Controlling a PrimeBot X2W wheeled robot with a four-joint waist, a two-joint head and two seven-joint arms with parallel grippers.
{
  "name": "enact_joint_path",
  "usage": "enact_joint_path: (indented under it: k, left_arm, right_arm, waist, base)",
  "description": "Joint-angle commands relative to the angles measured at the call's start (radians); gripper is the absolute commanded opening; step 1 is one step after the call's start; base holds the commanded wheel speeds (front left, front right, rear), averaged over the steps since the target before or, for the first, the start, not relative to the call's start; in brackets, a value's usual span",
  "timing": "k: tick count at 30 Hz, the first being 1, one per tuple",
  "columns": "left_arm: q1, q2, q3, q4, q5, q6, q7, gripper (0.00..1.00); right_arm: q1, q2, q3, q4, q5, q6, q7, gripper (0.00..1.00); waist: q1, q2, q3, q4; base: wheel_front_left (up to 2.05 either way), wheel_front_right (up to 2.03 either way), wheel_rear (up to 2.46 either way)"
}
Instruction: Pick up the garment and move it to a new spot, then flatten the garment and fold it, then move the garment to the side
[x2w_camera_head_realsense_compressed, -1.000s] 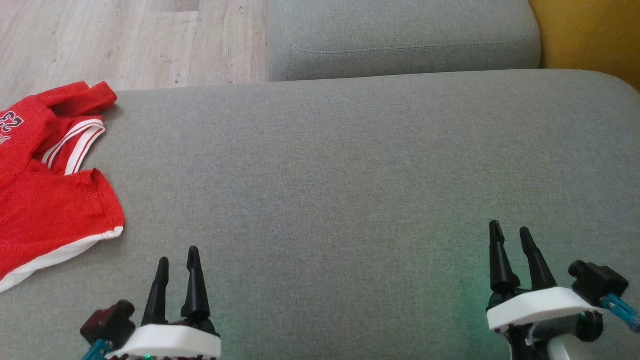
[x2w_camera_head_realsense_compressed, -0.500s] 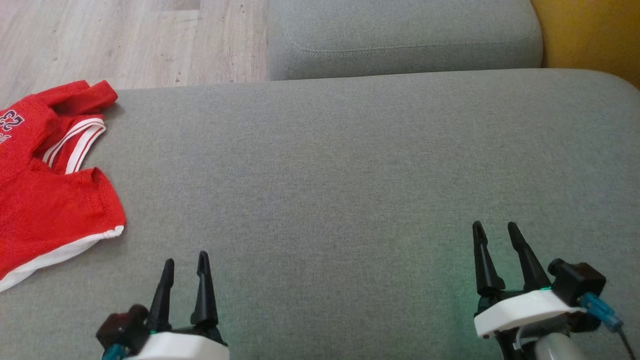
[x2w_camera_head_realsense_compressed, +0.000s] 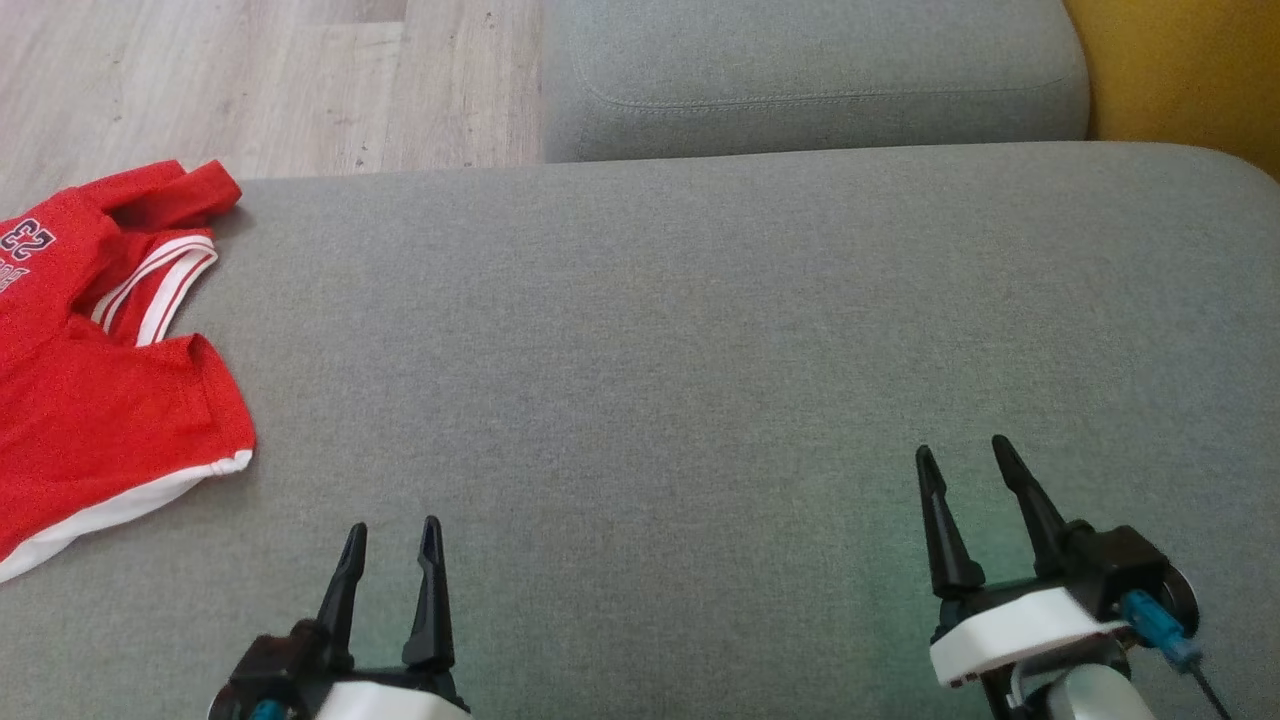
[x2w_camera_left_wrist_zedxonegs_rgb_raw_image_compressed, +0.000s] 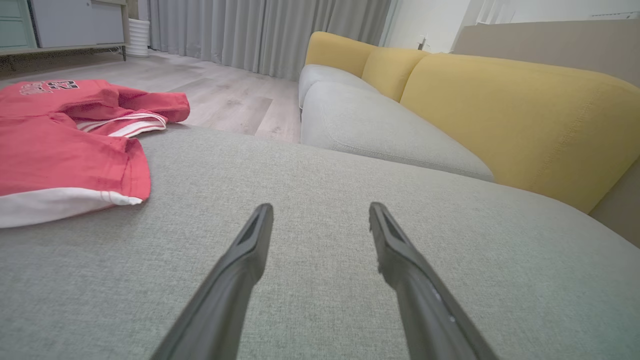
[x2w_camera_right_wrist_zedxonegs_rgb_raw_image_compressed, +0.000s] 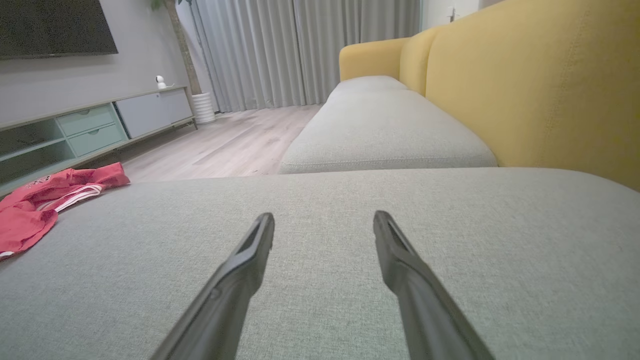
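Head view: red shirt (x2w_camera_head_realsense_compressed: 90, 370) crumpled at the left edge of the cushion (x2w_camera_head_realsense_compressed: 700, 330); left gripper (x2w_camera_head_realsense_compressed: 393, 530) and right gripper (x2w_camera_head_realsense_compressed: 960, 448) both spread, empty
Left wrist view: shows you raised folds the head view flattens
Right wrist view: shirt well apart; grab one layer and you may drag it off the edge

1. The red garment (x2w_camera_head_realsense_compressed: 90, 400) runs off the head view's left edge, and its printed number is whole just inside it.
2. The body of the left gripper (x2w_camera_head_realsense_compressed: 394, 524) is cut by that view's bottom edge.
3. In the right wrist view the garment's print is too small to read.
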Motion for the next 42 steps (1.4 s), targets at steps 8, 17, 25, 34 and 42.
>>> enact_joint_path:
  k: [8, 17, 25, 34, 42]
  left_arm:
    - [-0.002, 0.007, 0.022, -0.023, 0.087, 0.014, -0.036, 1.0]
    - [0.005, 0.007, 0.031, -0.013, 0.075, 0.017, -0.036, 1.0]
    - [-0.002, 0.007, 0.031, -0.007, 0.069, 0.023, -0.036, 1.0]
    - [-0.009, 0.007, 0.036, 0.001, 0.066, 0.023, -0.036, 1.0]
    - [-0.007, 0.007, 0.037, 0.002, 0.066, 0.021, -0.036, 1.0]
  right_arm:
    - [-0.016, -0.01, 0.041, -0.035, -0.103, 0.008, -0.036, 1.0]
    - [-0.014, -0.01, 0.033, -0.017, -0.091, 0.008, -0.036, 1.0]
    - [-0.019, -0.01, 0.028, -0.014, -0.088, 0.008, -0.036, 1.0]
    - [-0.023, -0.01, 0.025, -0.013, -0.087, 0.008, -0.036, 1.0]
    - [-0.017, -0.01, 0.019, -0.015, -0.089, 0.008, -0.036, 1.0]
  waist:
    - [0.0001, 0.0, -0.008, 0.001]
    - [0.0001, 0.0, -0.011, 0.0]
    - [0.0001, 0.0, -0.007, 0.001]
    - [0.0001, 0.0, -0.005, 0.002]
    - [0.0001, 0.0, -0.005, 0.011]
  base:
    - [0.0, 0.0, 0.0]
    - [0.0, 0.0, 0.0]
    - [0.0, 0.0, 0.0]
    - [0.0, 0.0, 0.0]
    - [0.0, 0.0, 0.0]
